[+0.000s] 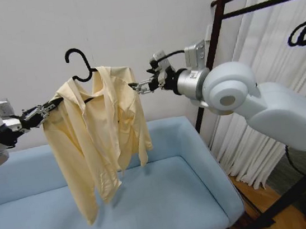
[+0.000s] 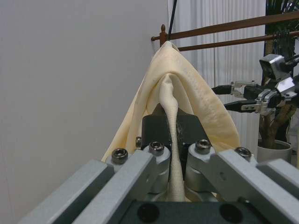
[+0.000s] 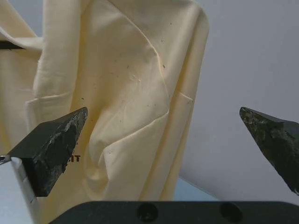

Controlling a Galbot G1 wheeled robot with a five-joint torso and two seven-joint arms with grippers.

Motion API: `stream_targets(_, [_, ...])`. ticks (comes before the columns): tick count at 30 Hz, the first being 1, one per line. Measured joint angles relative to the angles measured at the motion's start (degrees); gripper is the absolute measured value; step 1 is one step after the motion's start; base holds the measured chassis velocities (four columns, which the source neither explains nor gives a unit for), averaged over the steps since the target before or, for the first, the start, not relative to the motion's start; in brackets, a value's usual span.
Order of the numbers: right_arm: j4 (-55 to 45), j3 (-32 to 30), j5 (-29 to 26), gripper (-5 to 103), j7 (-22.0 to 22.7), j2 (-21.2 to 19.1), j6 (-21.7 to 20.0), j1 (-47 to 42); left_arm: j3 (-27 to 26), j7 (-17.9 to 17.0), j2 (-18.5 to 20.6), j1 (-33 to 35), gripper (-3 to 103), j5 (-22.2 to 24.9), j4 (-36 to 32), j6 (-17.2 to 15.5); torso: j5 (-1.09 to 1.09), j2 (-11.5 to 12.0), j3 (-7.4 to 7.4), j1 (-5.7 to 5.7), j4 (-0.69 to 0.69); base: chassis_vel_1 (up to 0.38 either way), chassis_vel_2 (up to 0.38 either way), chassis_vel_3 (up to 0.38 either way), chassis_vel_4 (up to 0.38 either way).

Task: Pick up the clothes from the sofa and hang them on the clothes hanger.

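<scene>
Shirt (image 1: 96, 133): where is it placed in the head view?
— It is seen draped on a black hanger (image 1: 86, 64), held in the air above the sofa (image 1: 170, 202). It is on the robot's-left side of the rack (image 1: 273, 1) and lower than its rails. The hanger's long axis is laid roughly toward the rack. The end far from the rack is held by the left pincer (image 1: 44, 111). The near end is met by the right pincer (image 1: 140, 86), so the right arm is judged the nearer one.

And in the left wrist view?
— A fold of the shirt (image 2: 187, 93) is clamped between the fingers of the left pincer (image 2: 170, 121). Toward the rack (image 2: 233, 25), the right pincer (image 2: 233, 95) is seen with its fingers apart.

And in the right wrist view?
— The right pincer (image 3: 163, 112) is shown spread wide, with nothing gripped. The shirt (image 3: 126, 93) lies straight ahead of its fingers (image 3: 51, 144), not between them. It is judged that the hook must be raised to reach a rail.
</scene>
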State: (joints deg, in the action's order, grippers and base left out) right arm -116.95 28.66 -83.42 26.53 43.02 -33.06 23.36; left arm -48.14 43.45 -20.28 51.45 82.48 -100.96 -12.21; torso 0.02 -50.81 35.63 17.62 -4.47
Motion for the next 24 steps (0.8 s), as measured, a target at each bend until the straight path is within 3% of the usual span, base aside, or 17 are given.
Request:
stream_targets(3, [1.06, -0.17, 0.28, 100, -0.23, 0.67, 0.64, 0.94, -0.28, 1.60, 0.78, 0.33, 2, 0.10, 0.21, -0.12, 0.00, 0.00, 0.00, 0.00, 0.04, 0.000, 0.000, 0.000, 0.000])
stream_targets(7, [1.18, -0.13, -0.05, 100, -4.65, -0.09, 1.26, 3.40, -0.34, 4.33, 1.92, 0.94, 2, -0.06, 1.14, -0.14, -0.04, 0.00, 0.00, 0.00, 0.02, 0.000, 0.000, 0.000, 0.000])
stream_targets(10, [1.57, 1.57, 0.28, 100, -17.96, -3.36, 2.43, 6.53, -0.26, 10.53, 3.92, 1.33, 2, -2.13, 4.10, -0.19, -0.01, 0.00, -0.01, 0.00, -0.01, 0.000, 0.000, 0.000, 0.000])
stream_targets(11, [1.57, 1.57, 0.28, 100, -17.96, -3.36, 2.43, 6.53, -0.26, 10.53, 3.92, 1.33, 2, -2.13, 4.10, -0.19, -0.01, 0.00, -0.01, 0.00, -0.01, 0.000, 0.000, 0.000, 0.000])
stream_targets(13, [1.39, 2.50, -0.13, 100, -26.11, -5.49, 2.48, 7.79, 0.04, 15.50, 4.97, 1.33, 2, -3.41, 6.37, -0.40, -0.02, 0.00, 0.00, 0.00, -0.01, 0.000, 0.000, 0.000, 0.000])
stream_targets(15, [1.28, 2.71, -0.48, 100, -29.76, -6.24, 2.18, 7.98, 0.06, 18.68, 5.47, 1.34, 2, -3.91, 7.30, -0.60, -0.01, 0.00, -0.01, 0.00, 0.00, 0.000, 0.000, 0.000, 0.000])
stream_targets(16, [1.28, 2.71, -0.48, 100, -29.76, -6.24, 2.18, 7.98, 0.06, 18.68, 5.47, 1.34, 2, -3.91, 7.30, -0.60, -0.01, 0.00, -0.01, 0.00, 0.00, 0.000, 0.000, 0.000, 0.000])
stream_targets(18, [1.10, 2.88, -1.78, 100, -33.41, -6.71, 1.49, 7.98, 0.11, 23.19, 5.98, 1.35, 2, -5.42, 8.54, -0.70, -0.01, 0.00, 0.00, 0.00, 0.00, 0.000, 0.000, 0.000, 0.000])
stream_targets(24, [1.02, 3.99, -3.00, 100, -36.92, -6.54, 0.24, 8.04, 0.13, 26.45, 6.28, 1.35, 2, -6.34, 8.89, -0.75, -0.02, 0.00, 0.00, 0.00, 0.01, 0.000, 0.000, 0.000, 0.000])
